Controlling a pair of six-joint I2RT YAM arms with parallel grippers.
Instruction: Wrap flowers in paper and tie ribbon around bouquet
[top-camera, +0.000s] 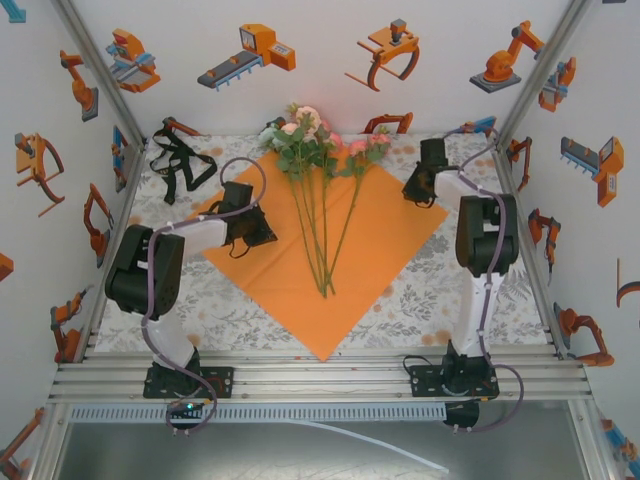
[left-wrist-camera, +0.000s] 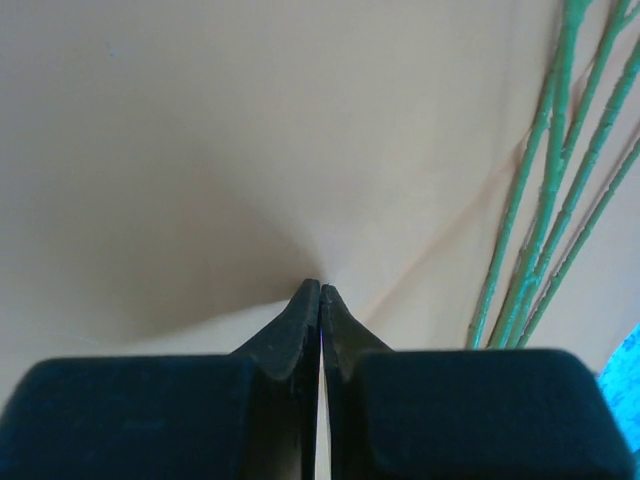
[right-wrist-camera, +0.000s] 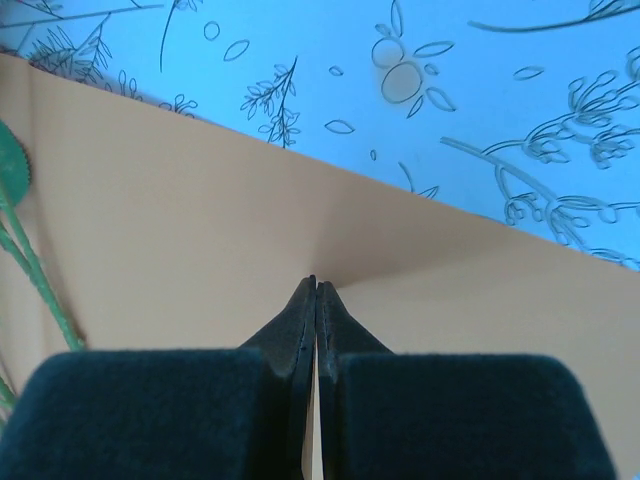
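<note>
L gripper (left-wrist-camera: 320, 288): tips pressed tog., empty, just over the paper (top-camera: 385, 245), left side; prob. to fold it over.
R gripper (right-wrist-camera: 316, 283): closed, empty, over paper near its right corner, same aim.
Flowers (top-camera: 312, 135): along paper's diagonal, blooms past far corner, ready for wrapping.
Ribbon (top-camera: 180, 165): far left, off paper, for later.

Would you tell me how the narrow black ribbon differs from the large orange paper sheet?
The narrow black ribbon lies bunched in loops at the far left; the large orange paper sheet lies spread out mid-table. The paper carries the flower stems; the ribbon carries nothing. Both rest on the floral tablecloth.
</note>
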